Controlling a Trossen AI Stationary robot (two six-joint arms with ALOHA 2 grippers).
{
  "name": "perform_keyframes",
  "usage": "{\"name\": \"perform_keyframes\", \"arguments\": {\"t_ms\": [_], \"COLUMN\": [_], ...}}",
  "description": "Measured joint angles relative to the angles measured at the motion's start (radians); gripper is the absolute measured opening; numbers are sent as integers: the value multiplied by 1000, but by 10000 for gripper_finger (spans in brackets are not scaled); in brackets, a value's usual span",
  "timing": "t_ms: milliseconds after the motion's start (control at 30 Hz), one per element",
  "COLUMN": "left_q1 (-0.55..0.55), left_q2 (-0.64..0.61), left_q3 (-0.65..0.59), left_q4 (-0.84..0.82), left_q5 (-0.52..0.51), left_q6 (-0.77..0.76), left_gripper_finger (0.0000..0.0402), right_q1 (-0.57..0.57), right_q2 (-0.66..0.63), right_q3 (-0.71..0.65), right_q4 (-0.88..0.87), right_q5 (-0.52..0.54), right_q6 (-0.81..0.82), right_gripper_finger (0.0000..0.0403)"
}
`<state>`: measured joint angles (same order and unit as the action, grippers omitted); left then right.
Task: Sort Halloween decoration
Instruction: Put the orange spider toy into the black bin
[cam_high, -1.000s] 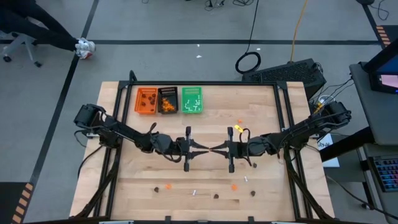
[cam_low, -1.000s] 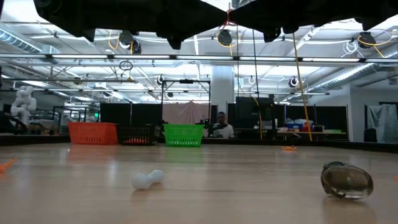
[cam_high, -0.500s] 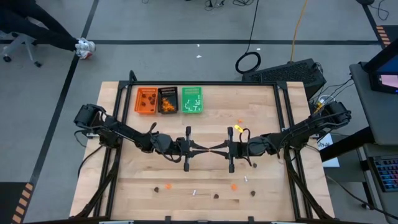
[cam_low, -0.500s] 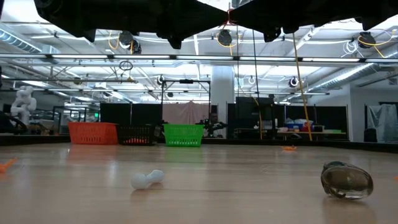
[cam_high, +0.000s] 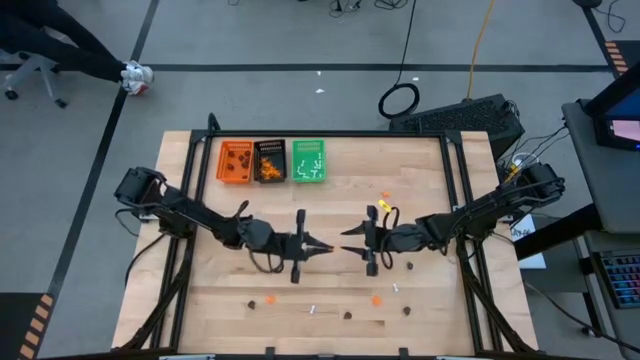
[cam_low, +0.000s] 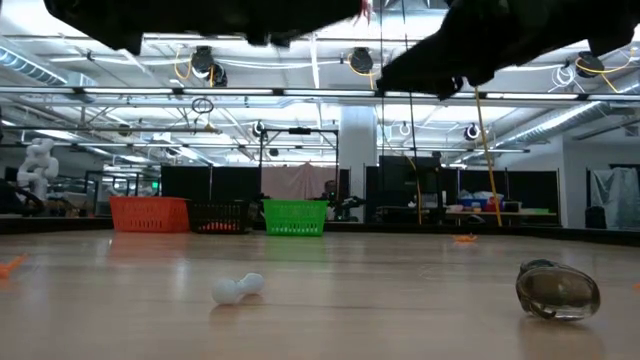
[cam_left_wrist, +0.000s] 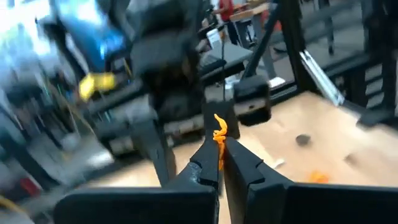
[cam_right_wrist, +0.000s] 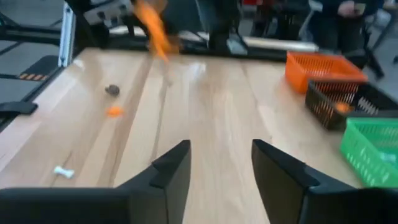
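Note:
Over the table's middle my left gripper (cam_high: 328, 246) is shut on a small orange trinket (cam_left_wrist: 219, 134), held high above the wood. My right gripper (cam_high: 347, 240) faces it tip to tip, a short gap away, open (cam_right_wrist: 217, 152) and holding nothing. The same orange trinket (cam_right_wrist: 152, 28) shows blurred in the right wrist view. Several loose trinkets lie near the table's front edge: orange blobs (cam_high: 377, 299), dark blobs (cam_high: 348, 315) and white sticks (cam_high: 312, 309). One white stick (cam_low: 237, 288) and one dark blob (cam_low: 557, 290) show in the low view. My left gripper pinches the orange trinket's lower end (cam_left_wrist: 219, 148) between the free ends of its two fingers. The fingers lie level and point toward the table's right. The rest of the trinket sticks out beyond the fingertips, lifted clear of the table.
An orange tray (cam_high: 235, 161), a black tray (cam_high: 269, 161) and a green tray (cam_high: 309, 161) stand side by side at the far left, each with trinkets inside. More orange bits (cam_high: 386, 198) lie right of centre. Bare wood lies below both grippers.
The two grippers stood tip to tip over the table's middle. My right gripper has opened, let go of the orange trinket and tipped downward. My left gripper has rolled about its own line and keeps the trinket. A small gap now separates the tips.

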<state>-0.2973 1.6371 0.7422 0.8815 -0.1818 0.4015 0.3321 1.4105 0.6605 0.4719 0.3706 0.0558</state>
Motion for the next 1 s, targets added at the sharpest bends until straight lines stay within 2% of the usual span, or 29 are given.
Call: {"name": "perform_keyframes", "arguments": {"t_ms": [133,300,433,733,1000], "left_q1": [-29,-46,-46,-45,-46], "left_q2": [-27,-37,-37,-37,-37], "left_q3": [0,0,0,0,0], "left_q4": [3,1,1,27,26], "left_q5": [-1,-2,-14,-41,-60], "left_q6": [335,733,915,940,706], "left_gripper_finger": [3,3,3,3,3], "right_q1": [0,2,4,19,10], "right_q2": [7,53,120,242,281], "right_q3": [-1,-1,0,0,0], "right_q4": [-51,1,93,360,413], "right_q5": [0,-3,-5,-6,-2], "right_q6": [55,55,25,11,11], "right_gripper_finger": [168,169,169,169,169]}}
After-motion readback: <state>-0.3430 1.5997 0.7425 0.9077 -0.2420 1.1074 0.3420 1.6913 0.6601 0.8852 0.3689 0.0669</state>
